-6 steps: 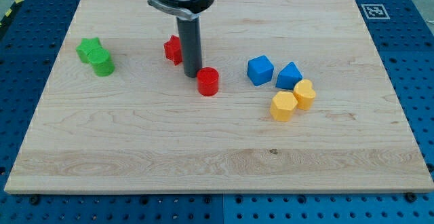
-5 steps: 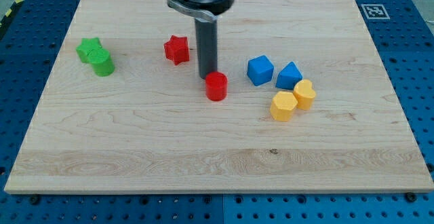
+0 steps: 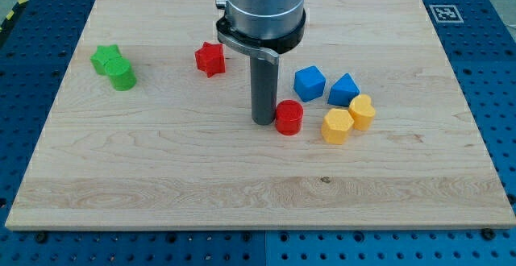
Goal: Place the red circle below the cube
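Observation:
The red circle [image 3: 289, 117] lies on the wooden board [image 3: 161, 169] near the middle, just below and to the left of the blue cube [image 3: 309, 83]. My tip [image 3: 263, 121] touches the red circle's left side. The rod rises straight up from there to the grey arm body at the view's top.
A second blue block [image 3: 344, 89] sits right of the cube. Two yellow blocks [image 3: 337, 126] [image 3: 362, 111] lie right of the red circle. A red star [image 3: 210, 58] is at the upper left of the tip. Two green blocks [image 3: 114, 65] sit at the far left.
My tip has moved right and down the view, pushing the red circle with it toward the spot under the blue cube. The other blocks have not moved.

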### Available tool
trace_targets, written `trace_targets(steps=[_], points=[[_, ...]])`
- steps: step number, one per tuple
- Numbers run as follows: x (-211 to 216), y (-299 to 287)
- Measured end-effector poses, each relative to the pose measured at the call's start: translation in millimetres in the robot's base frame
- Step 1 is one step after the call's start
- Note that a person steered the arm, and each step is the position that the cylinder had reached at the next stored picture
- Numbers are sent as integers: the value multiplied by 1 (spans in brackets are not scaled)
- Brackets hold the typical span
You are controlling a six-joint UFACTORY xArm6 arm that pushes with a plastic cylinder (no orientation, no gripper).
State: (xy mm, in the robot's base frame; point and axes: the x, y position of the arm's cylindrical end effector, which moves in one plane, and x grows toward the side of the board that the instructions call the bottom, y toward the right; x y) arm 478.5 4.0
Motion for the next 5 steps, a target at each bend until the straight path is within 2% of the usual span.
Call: trace_targets(steps=[5], points=[[-12,27]])
